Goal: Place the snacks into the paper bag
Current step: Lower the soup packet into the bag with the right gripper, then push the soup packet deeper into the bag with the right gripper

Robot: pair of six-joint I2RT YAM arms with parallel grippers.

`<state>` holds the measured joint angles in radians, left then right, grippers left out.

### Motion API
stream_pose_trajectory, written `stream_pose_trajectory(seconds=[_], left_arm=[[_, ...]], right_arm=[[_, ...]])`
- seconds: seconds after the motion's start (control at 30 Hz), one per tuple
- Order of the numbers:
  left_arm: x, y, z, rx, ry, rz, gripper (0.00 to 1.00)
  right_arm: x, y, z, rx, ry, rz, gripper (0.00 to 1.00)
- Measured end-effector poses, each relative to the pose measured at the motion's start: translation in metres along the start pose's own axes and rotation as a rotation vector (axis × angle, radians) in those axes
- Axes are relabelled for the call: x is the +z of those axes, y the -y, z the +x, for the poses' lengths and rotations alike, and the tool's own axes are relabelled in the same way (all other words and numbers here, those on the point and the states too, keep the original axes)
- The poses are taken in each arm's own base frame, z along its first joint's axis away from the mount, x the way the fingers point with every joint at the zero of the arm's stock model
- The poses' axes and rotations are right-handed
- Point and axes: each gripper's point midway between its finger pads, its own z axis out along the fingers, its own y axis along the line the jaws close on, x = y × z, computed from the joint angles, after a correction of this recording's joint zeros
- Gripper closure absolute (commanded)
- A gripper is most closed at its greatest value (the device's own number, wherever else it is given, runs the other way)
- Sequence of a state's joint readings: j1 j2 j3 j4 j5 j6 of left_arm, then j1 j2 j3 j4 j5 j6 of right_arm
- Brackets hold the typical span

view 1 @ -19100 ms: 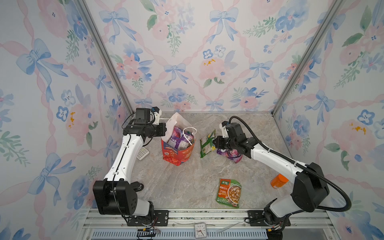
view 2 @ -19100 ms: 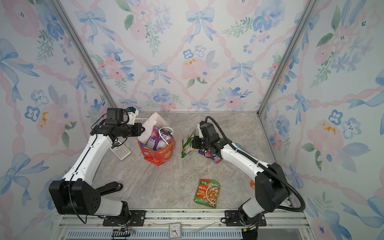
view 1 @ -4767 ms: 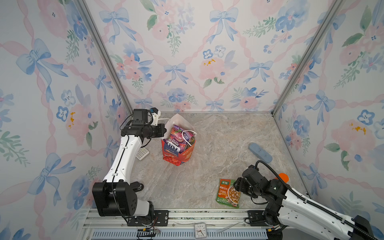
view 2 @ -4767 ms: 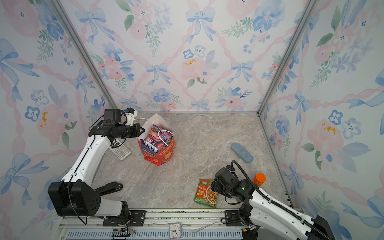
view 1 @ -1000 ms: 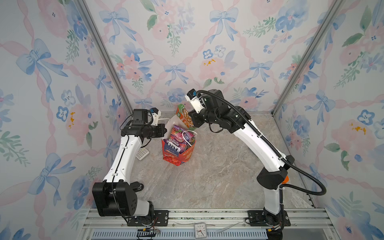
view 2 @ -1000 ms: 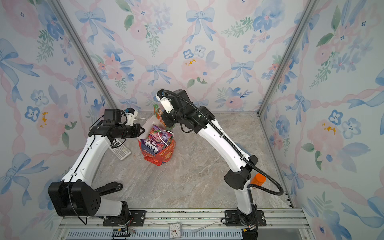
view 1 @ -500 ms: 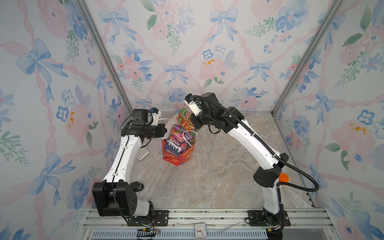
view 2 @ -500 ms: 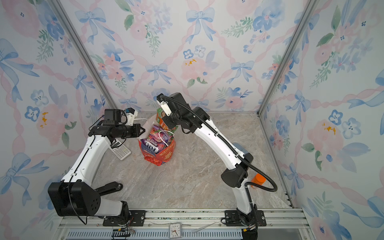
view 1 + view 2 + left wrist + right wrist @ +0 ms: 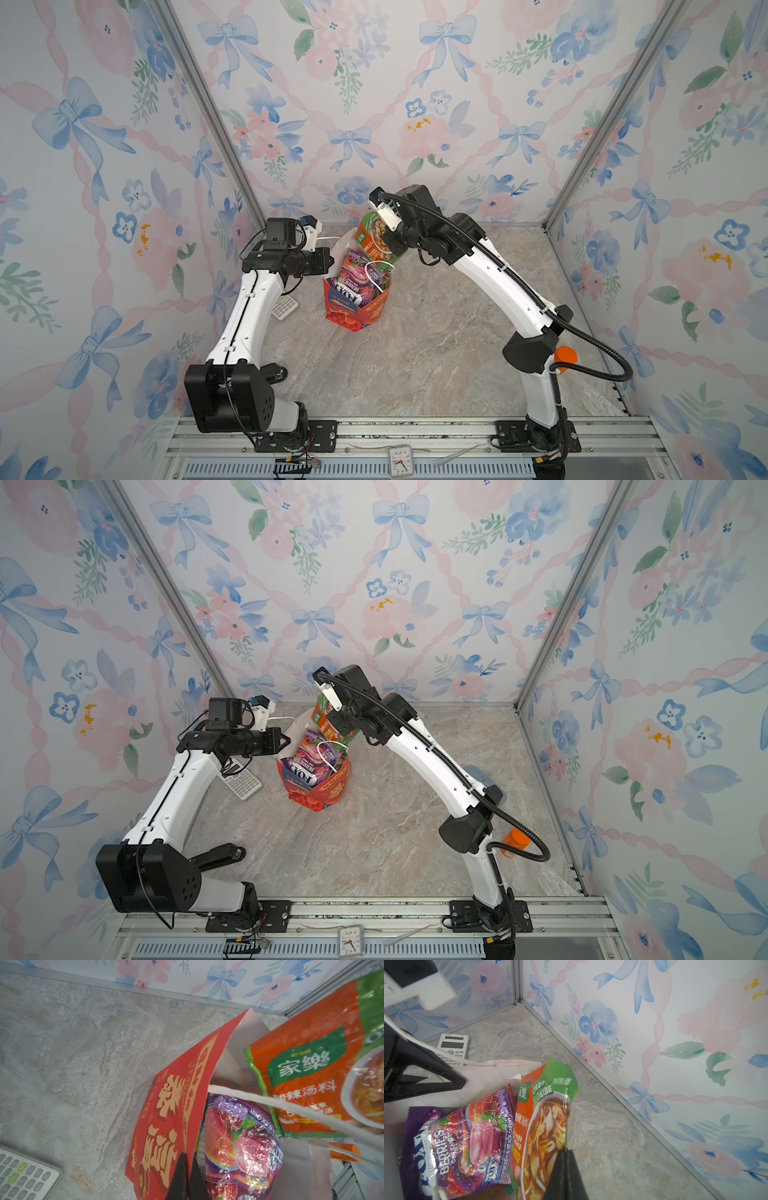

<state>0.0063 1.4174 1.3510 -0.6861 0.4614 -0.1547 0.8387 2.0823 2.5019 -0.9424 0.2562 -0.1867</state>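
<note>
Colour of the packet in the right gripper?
Orange, green trim; packet shows best in left wrist view.

The paper bag stands mid-frame in both top views, a berry candy packet in it — a soup packet above its far rim. Calculator just left; bottle lower right.

The left arm and the right arm have smooth white links, black joints and black bases, and a black ribbed cable runs along the right one.
</note>
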Motion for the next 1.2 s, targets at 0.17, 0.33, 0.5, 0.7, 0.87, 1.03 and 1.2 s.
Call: stream_pose_trajectory(seconds=[0.17, 0.33, 0.5, 0.7, 0.87, 1.03, 1.2], left_arm=[[0.0, 0.0, 0.0, 0.0, 0.0, 0.0, 1.0], [0.0, 0.0, 0.0, 0.0, 0.0, 0.0, 1.0], [0.0, 0.0, 0.0, 0.0, 0.0, 0.0, 1.0], [0.0, 0.0, 0.0, 0.0, 0.0, 0.0, 1.0], [0.0, 0.0, 0.0, 0.0, 0.0, 0.0, 1.0], [0.0, 0.0, 0.0, 0.0, 0.0, 0.0, 1.0], [0.0, 0.0, 0.0, 0.0, 0.0, 0.0, 1.0]], right_arm=[[-0.001, 0.003, -0.001, -0.013, 0.001, 0.015, 1.0], [-0.005, -0.003, -0.004, -0.023, 0.006, 0.006, 1.0], [-0.009, -0.029, -0.008, -0.039, 0.02, -0.057, 1.0], [-0.002, -0.065, -0.007, -0.03, 0.013, -0.158, 1.0], [0.009, -0.085, 0.001, -0.017, -0.015, -0.216, 1.0], [0.015, -0.105, 0.006, 0.004, -0.033, -0.282, 1.0], [0.022, -0.122, 0.014, 0.028, -0.064, -0.339, 0.89]])
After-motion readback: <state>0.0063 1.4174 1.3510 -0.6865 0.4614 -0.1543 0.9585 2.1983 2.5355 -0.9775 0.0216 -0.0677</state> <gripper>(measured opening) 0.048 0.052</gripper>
